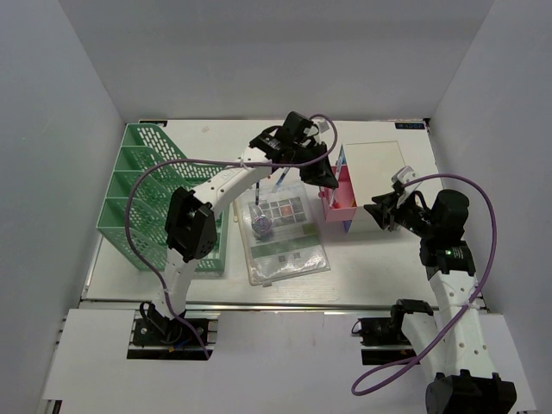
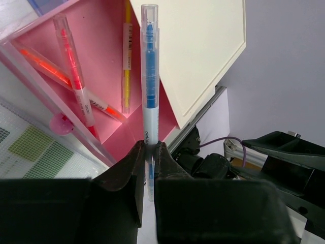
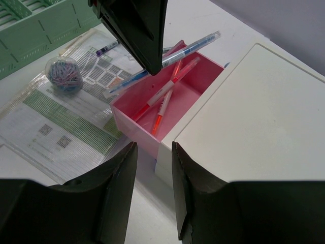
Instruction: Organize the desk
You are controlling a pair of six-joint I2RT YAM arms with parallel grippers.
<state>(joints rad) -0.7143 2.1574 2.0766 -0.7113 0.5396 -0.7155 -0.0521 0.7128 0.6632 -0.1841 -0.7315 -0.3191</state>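
The white desk (image 1: pixel 362 267) carries a white box (image 1: pixel 379 172) with its pink drawer (image 1: pixel 345 203) pulled open. My left gripper (image 1: pixel 321 175) is shut on a blue pen (image 2: pixel 150 76) and holds it over the drawer (image 2: pixel 104 46). In the right wrist view the blue pen (image 3: pixel 198 46) slants over the drawer's far rim. Orange highlighters (image 2: pixel 73 76) and a yellow pen (image 2: pixel 127 56) lie in the drawer. My right gripper (image 1: pixel 385 211) is open and empty, just in front of the box's near corner (image 3: pixel 254 117).
A green mesh file rack (image 1: pixel 151 194) stands at the left. A clear pouch with printed sheets (image 1: pixel 285 241) lies mid-desk, with a ball of paper clips (image 1: pixel 262 224) on it. A purple marker (image 3: pixel 106 49) lies by the pouch's far edge.
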